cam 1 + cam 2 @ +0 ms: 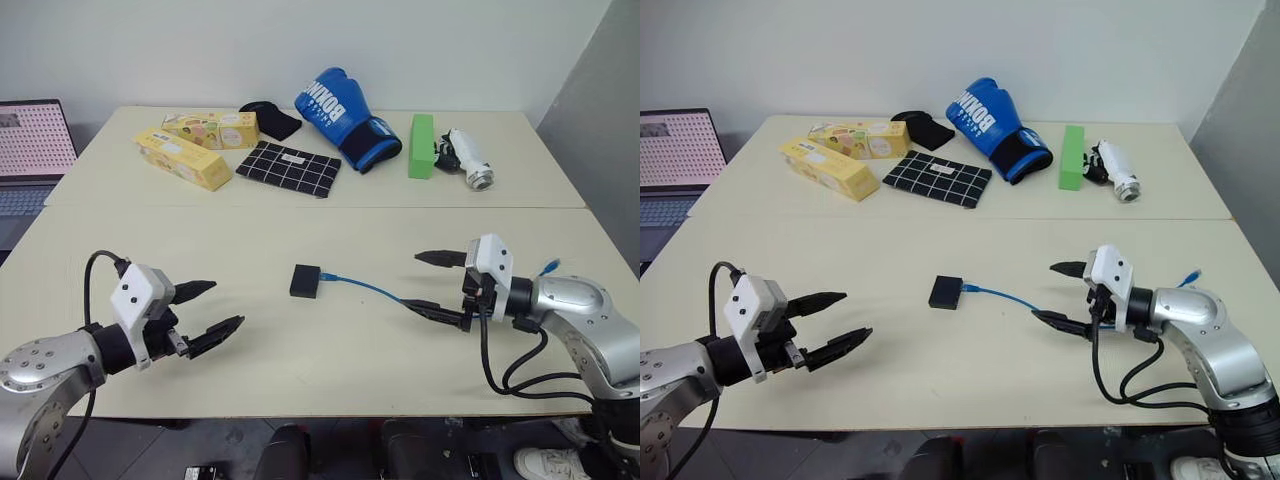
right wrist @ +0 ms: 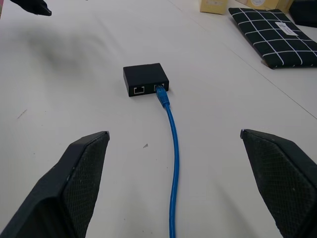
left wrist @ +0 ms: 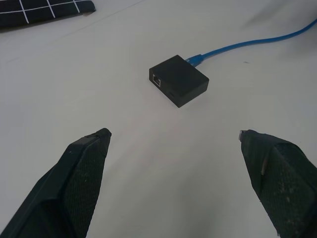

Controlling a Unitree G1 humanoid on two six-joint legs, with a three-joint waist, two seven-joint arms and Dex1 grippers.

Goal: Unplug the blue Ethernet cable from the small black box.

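1. The small black box [image 1: 306,281] lies mid-counter [image 1: 300,360], with the blue Ethernet cable [image 1: 365,287] plugged into its side and trailing toward the right end effector [image 1: 440,285].
2. Both the right and the left end effector [image 1: 208,310] hover spread and empty: approach stage.
3. Next, probably: left steadies the box, right pinches the plug [image 2: 161,94] and pulls.

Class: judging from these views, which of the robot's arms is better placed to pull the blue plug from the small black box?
Probably the right. The right gripper, open, sits over the blue Ethernet cable, facing the plugged side of the small black box. The left gripper, also open, faces an unplugged side.
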